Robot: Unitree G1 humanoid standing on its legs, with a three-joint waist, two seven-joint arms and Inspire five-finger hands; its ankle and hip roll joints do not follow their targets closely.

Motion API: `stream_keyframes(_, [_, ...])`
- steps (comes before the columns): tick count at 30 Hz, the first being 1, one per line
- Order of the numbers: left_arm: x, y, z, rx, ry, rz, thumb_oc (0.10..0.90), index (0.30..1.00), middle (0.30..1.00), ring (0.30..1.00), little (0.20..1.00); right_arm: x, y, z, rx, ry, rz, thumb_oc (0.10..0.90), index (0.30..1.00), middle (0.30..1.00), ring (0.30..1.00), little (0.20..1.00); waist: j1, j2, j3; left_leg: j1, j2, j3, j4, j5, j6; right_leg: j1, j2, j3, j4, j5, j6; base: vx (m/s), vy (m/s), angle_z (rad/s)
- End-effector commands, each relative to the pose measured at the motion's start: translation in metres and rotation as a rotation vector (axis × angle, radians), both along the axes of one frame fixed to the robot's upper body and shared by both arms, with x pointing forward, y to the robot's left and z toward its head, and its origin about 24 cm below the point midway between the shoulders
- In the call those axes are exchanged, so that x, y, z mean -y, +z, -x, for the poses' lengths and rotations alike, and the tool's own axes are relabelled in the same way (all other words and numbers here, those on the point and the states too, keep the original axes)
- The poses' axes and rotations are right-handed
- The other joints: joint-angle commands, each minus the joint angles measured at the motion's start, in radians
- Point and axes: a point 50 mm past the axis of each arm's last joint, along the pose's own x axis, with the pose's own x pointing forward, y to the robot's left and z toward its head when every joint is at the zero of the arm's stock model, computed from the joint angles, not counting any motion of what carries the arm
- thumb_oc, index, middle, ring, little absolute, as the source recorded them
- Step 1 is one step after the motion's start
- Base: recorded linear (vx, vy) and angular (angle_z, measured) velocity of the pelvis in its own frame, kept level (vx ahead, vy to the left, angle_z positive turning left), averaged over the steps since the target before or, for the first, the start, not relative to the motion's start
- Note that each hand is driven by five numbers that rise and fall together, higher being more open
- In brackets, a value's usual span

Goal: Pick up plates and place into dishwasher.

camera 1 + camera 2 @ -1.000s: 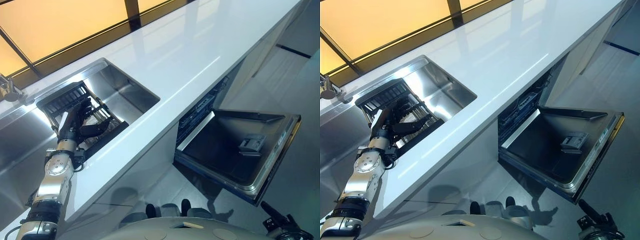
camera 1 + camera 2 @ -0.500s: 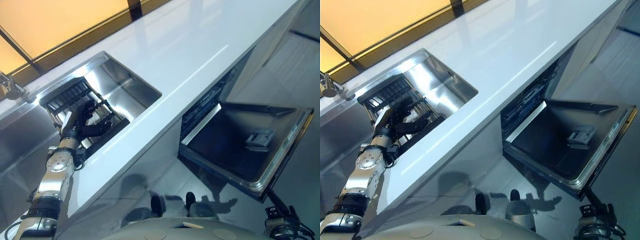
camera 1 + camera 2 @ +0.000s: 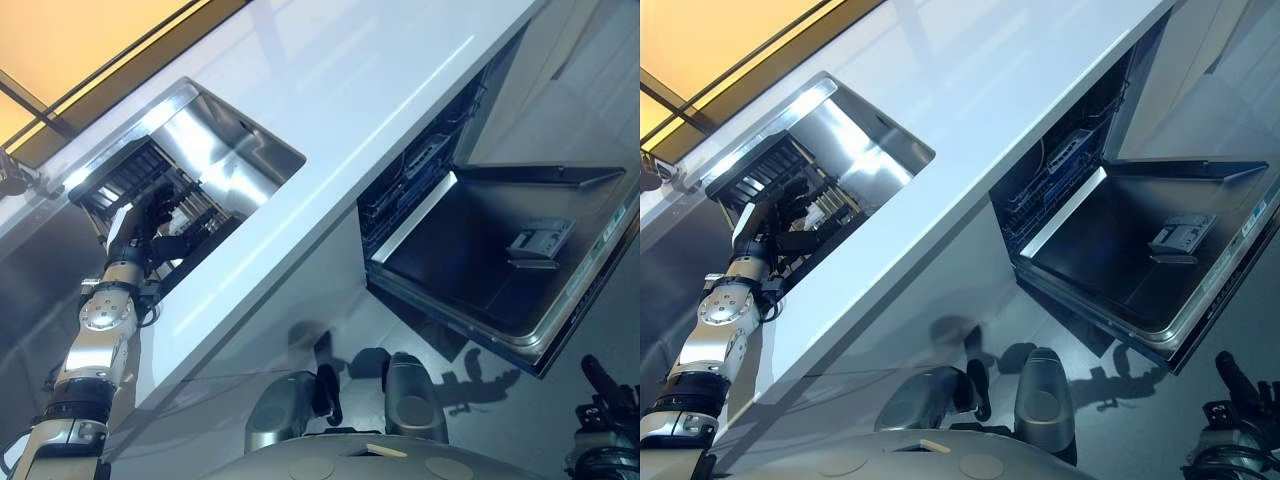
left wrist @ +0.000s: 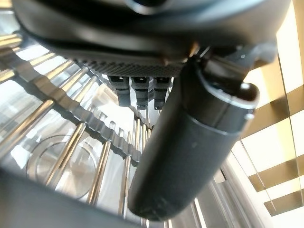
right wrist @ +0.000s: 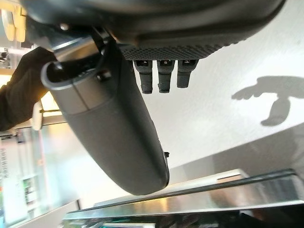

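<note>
left hand [image 3: 138, 232]: reaching into rack [image 3: 120, 186] in sink [image 3: 225, 160] at counter's [image 3: 330, 120] left end; fingers [image 4: 142, 92] look straight, gripping nothing
plate: not discernible in rack
right hand [image 5: 118, 118]: low, idle; fingers relaxed
dishwasher [image 3: 490, 270]: door open
step: pick, judged; next needs closing on a plate rim

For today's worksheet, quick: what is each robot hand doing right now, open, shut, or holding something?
Left hand: over the dish rack in the sink, open, holding nothing.
Right hand: open, holding nothing.
</note>
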Motion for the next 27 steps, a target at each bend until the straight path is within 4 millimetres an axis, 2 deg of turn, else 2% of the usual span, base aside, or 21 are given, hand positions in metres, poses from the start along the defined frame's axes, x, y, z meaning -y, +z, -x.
stream_keyframes(1, [0.005, -0.002, 0.012, 0.041, -0.024, 0.014, 0.800, 0.900, 0.900, 0.900, 0.900, 0.029, 0.043, 0.001, 0.113, 0.081, 0.223, 0.800, 0.900, 0.900, 0.900, 0.900, -0.013, -0.003, -0.078, -0.100, 0.052, -0.035, 0.082, 0.065, -0.033, 0.032, -0.030, -0.039, -0.011, 0.066, 0.008, 0.14, 0.059, -0.04])
stream_keyframes(7, [0.001, -0.010, 0.023, 0.006, -0.032, 0.006, 0.800, 0.900, 0.900, 0.900, 0.900, 0.009, 0.053, -0.037, 0.221, 0.353, 0.232, 0.800, 0.900, 0.900, 0.900, 0.900, -0.015, -0.008, -0.097, -0.063, 0.046, -0.034, 0.100, 0.053, -0.038, 0.066, -0.046, -0.046, 0.005, 0.056, 0.012, 0.12, 0.033, -0.08])
stream_keyframes(10, [-0.001, -0.014, 0.030, -0.015, -0.036, -0.005, 0.800, 0.900, 0.900, 0.900, 0.900, -0.011, 0.056, -0.063, 0.247, 0.490, 0.215, 0.800, 0.900, 0.900, 0.900, 0.900, -0.011, -0.014, -0.106, -0.051, 0.046, -0.031, 0.109, 0.050, -0.038, 0.075, -0.048, -0.052, 0.017, 0.053, 0.013, 0.10, 0.005, -0.03])
stream_keyframes(14, [-0.003, -0.019, 0.034, -0.053, -0.051, -0.018, 0.800, 0.900, 0.900, 0.900, 0.900, -0.032, 0.050, -0.082, 0.244, 0.650, 0.172, 0.800, 0.900, 0.900, 0.900, 0.900, 0.008, -0.024, -0.122, -0.031, 0.043, -0.037, 0.110, 0.046, -0.039, 0.104, -0.049, -0.060, 0.008, 0.061, 0.020, 0.12, -0.024, -0.02])
stream_keyframes(17, [-0.005, -0.020, 0.037, -0.080, -0.074, -0.036, 0.800, 0.900, 0.900, 0.900, 0.900, -0.053, 0.038, -0.094, 0.156, 0.799, 0.107, 0.800, 0.900, 0.900, 0.900, 0.900, 0.025, -0.042, -0.138, -0.011, 0.038, -0.047, 0.104, 0.030, -0.035, 0.125, -0.053, -0.067, 0.002, 0.072, 0.030, 0.11, -0.043, -0.02])
stream_keyframes(19, [-0.005, -0.018, 0.035, -0.088, -0.092, -0.050, 0.800, 0.900, 0.900, 0.900, 0.900, -0.062, 0.031, -0.099, 0.075, 0.828, 0.090, 0.800, 0.900, 0.900, 0.900, 0.900, 0.035, -0.053, -0.144, 0.001, 0.037, -0.050, 0.096, 0.024, -0.031, 0.137, -0.052, -0.069, -0.003, 0.081, 0.037, 0.10, -0.051, 0.07])
stream_keyframes(23, [-0.004, -0.014, 0.030, -0.098, -0.124, -0.077, 0.800, 0.900, 0.900, 0.900, 0.900, -0.066, 0.014, -0.098, -0.063, 0.763, -0.004, 0.800, 0.900, 0.900, 0.900, 0.900, 0.052, -0.071, -0.153, 0.022, 0.031, -0.063, 0.081, 0.017, -0.024, 0.155, -0.050, -0.072, -0.010, 0.091, 0.047, 0.08, -0.040, 0.11])
stream_keyframes(27, [-0.001, -0.007, 0.023, -0.107, -0.176, -0.099, 0.800, 0.900, 0.900, 0.900, 0.900, -0.064, -0.008, -0.085, -0.177, 0.542, -0.166, 0.800, 0.900, 0.900, 0.900, 0.900, 0.082, -0.083, -0.162, 0.049, 0.019, -0.084, 0.062, 0.017, -0.010, 0.175, -0.041, -0.078, -0.018, 0.098, 0.056, 0.08, -0.016, 0.21])
